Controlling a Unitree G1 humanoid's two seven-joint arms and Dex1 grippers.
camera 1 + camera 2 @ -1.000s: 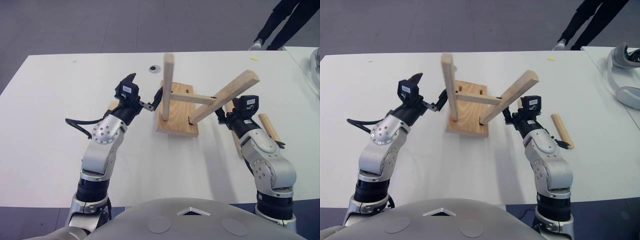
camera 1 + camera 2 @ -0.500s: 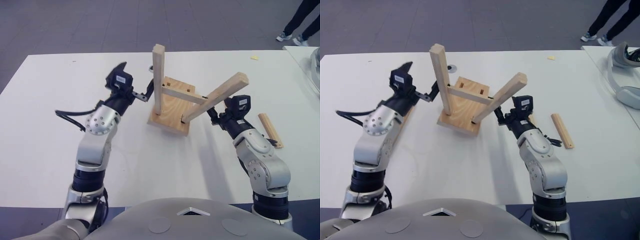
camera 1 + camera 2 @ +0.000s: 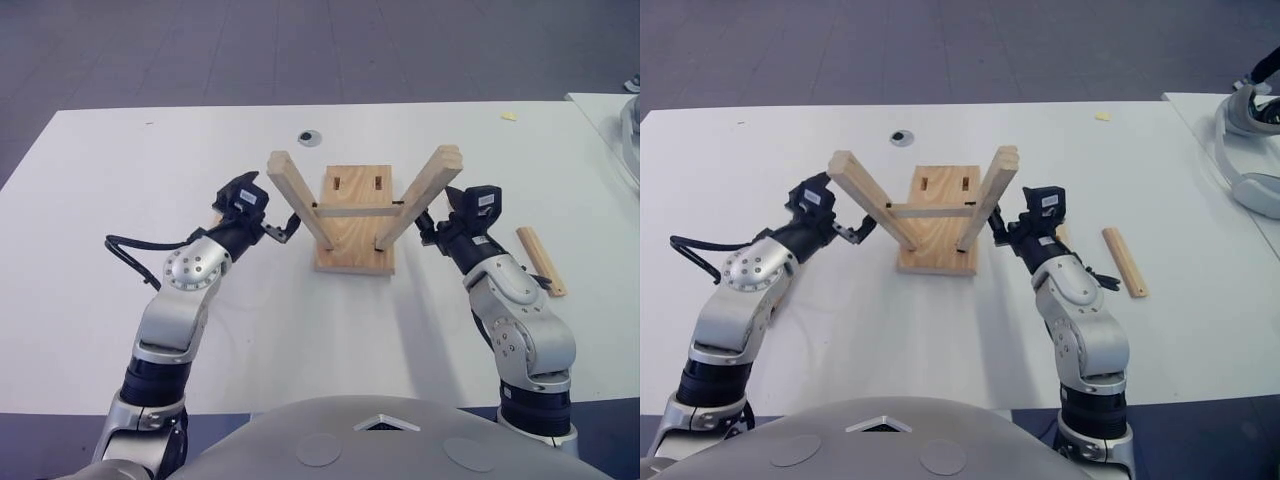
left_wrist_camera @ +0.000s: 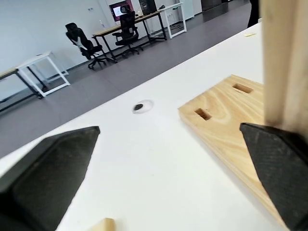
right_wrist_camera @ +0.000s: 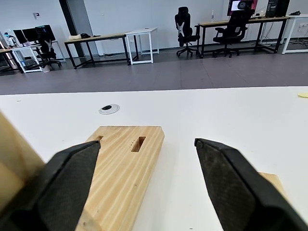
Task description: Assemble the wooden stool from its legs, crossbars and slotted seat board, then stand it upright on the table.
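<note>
The slotted seat board (image 3: pixel 355 232) lies flat mid-table. Two wooden legs rise from its near end, splayed outward. The left leg (image 3: pixel 298 198) leans left and the right leg (image 3: pixel 420 195) leans right, with a crossbar (image 3: pixel 355 210) joining them. My left gripper (image 3: pixel 278 228) is open just left of the left leg, one finger (image 4: pixel 276 163) close beside that leg (image 4: pixel 284 57). My right gripper (image 3: pixel 428 222) is open at the right leg's outer side, which shows as wood (image 5: pixel 12 154) by its finger (image 5: pixel 67 180). Two empty slots (image 4: pixel 221 101) show at the board's far end.
A loose wooden bar (image 3: pixel 540 260) lies on the table right of my right arm. Another wooden piece (image 4: pixel 103 224) lies under my left wrist. A round cable grommet (image 3: pixel 308 138) sits behind the board. A white headset (image 3: pixel 1255 110) rests on the neighbouring table at the right.
The left leg went from upright to leaning left, and the right leg swung steeper. The seat board turned square to me. My left gripper dropped lower and nearer; my right stayed by its leg.
</note>
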